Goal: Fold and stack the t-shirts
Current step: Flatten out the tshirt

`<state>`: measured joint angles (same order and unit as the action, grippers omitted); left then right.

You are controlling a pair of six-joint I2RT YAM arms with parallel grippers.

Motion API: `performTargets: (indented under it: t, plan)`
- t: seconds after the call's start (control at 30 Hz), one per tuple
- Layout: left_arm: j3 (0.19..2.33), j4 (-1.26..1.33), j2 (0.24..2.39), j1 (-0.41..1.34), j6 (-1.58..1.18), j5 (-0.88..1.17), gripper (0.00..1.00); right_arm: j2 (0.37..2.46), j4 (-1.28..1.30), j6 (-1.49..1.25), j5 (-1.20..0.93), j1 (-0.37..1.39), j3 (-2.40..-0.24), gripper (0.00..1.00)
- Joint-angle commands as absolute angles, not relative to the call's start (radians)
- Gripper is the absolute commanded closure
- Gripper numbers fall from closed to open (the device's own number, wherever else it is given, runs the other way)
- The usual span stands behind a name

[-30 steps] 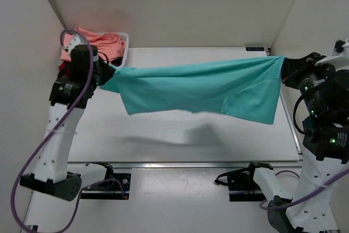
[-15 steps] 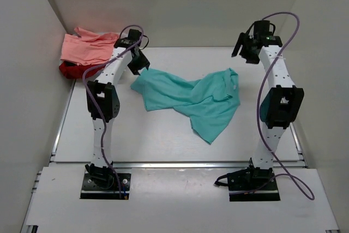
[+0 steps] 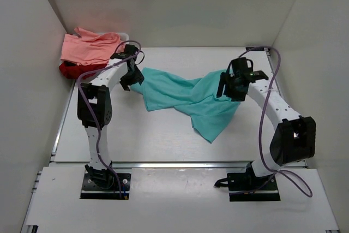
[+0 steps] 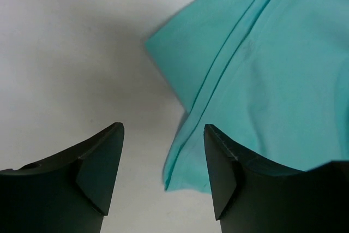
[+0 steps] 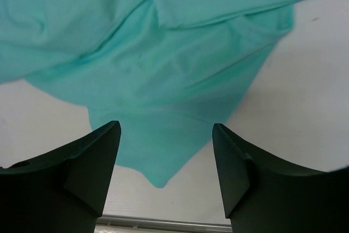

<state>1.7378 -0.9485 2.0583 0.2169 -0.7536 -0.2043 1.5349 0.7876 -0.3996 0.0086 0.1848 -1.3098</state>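
From above, the teal shirt (image 3: 185, 99) lies crumpled on the table (image 3: 136, 135) between my pincers, with my left pincer (image 3: 130, 79) at its left end and my right pincer (image 3: 229, 88) over its right end. A pink shirt (image 3: 87, 48) lies on a dark red shirt (image 3: 73, 70) beyond my left pincer.

My left wrist view shows that pincer (image 4: 163, 129) spread wide and empty, with the shirt's hemmed corner in the gap.

My right wrist view shows my right pincer (image 5: 166, 128) equally wide and gripping nothing, with teal cloth beneath and ahead.
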Motion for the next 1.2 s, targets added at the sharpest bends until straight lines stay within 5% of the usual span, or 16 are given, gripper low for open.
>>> performTargets:
  t: [0.0, 0.1, 0.3, 0.4, 0.47, 0.6, 1.07, 1.1, 1.17]
  plan:
    - [1.786, -0.853, 2.078, 0.222, -0.718, -0.284, 0.27, 1.488, 0.716, -0.446, 0.009, 0.236, -1.197, 0.34]
    - [1.813, -0.851, 2.137, 0.222, -0.716, -0.316, 0.22, 1.433, 0.704, -0.466, -0.041, 0.267, -1.097, 0.3]
    - [1.891, -0.853, 2.259, 0.219, -0.703, -0.354, 0.31, 1.377, 0.695, -0.488, -0.058, 0.299, -0.965, 0.18]
    - [1.945, -0.882, 2.327, 0.224, -0.701, -0.37, 0.51, 1.361, 0.695, -0.497, -0.055, 0.305, -0.942, 0.17]
    - [1.979, -0.92, 2.362, 0.216, -0.71, -0.374, 0.54, 1.361, 0.696, -0.492, -0.055, 0.305, -0.936, 0.17]
    - [2.0, -0.957, 2.385, 0.227, -0.706, -0.368, 1.0, 1.37, 0.689, -0.5, -0.067, 0.305, -0.904, 0.16]
    - [1.705, -0.847, 2.151, 0.244, -0.681, -0.344, 1.0, 1.557, 0.537, -0.61, 0.058, 0.552, -0.81, 0.12]
    - [1.689, -0.844, 2.129, 0.239, -0.684, -0.341, 1.0, 1.584, 0.532, -0.606, 0.055, 0.546, -0.819, 0.22]
    - [1.636, -0.839, 2.097, 0.236, -0.683, -0.348, 1.0, 1.618, 0.547, -0.589, 0.023, 0.542, -0.837, 0.81]
